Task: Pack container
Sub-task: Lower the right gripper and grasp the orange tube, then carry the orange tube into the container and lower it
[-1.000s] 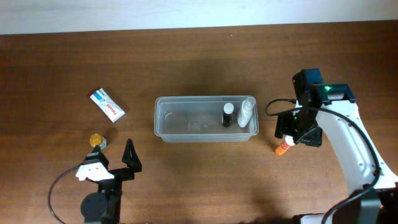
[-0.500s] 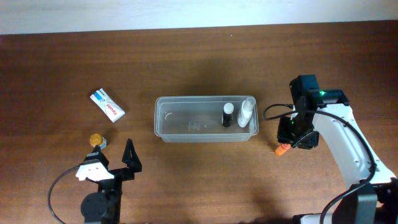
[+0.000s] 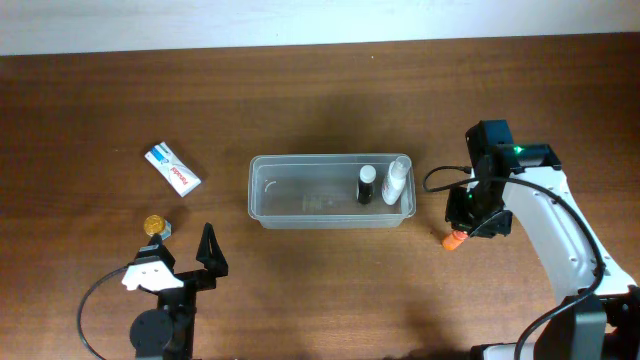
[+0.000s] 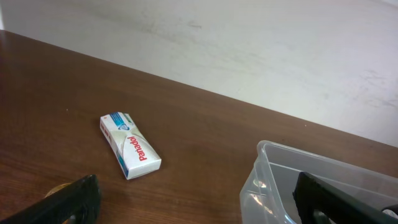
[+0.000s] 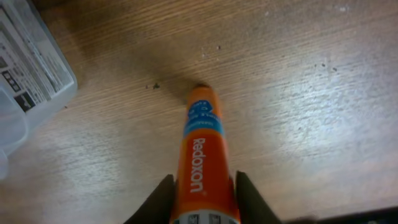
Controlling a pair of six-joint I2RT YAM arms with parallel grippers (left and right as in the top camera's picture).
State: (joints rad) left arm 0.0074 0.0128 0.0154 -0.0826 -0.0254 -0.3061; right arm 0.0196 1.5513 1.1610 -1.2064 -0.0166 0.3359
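Mid-table: clear rectangular plastic container (image 3: pixel 300 160) on the brown wooden table (image 3: pixel 320 90). A small white-capped black bottle (image 3: pixel 367 185) and a white bottle (image 3: pixel 397 180) stand at its right end. Right gripper (image 3: pixel 463 222) is just right of it. Overhead shows only an orange tip there. Right wrist view shows the full orange "Redoxon" tube (image 5: pixel 202 155) standing on the wood, fingers (image 5: pixel 249 196) clamped on both sides. Left gripper (image 3: pixel 182 262) is spread wide, holding nothing. Left wrist view reads "panadol" on the white box (image 4: pixel 130 145), well left of the container.
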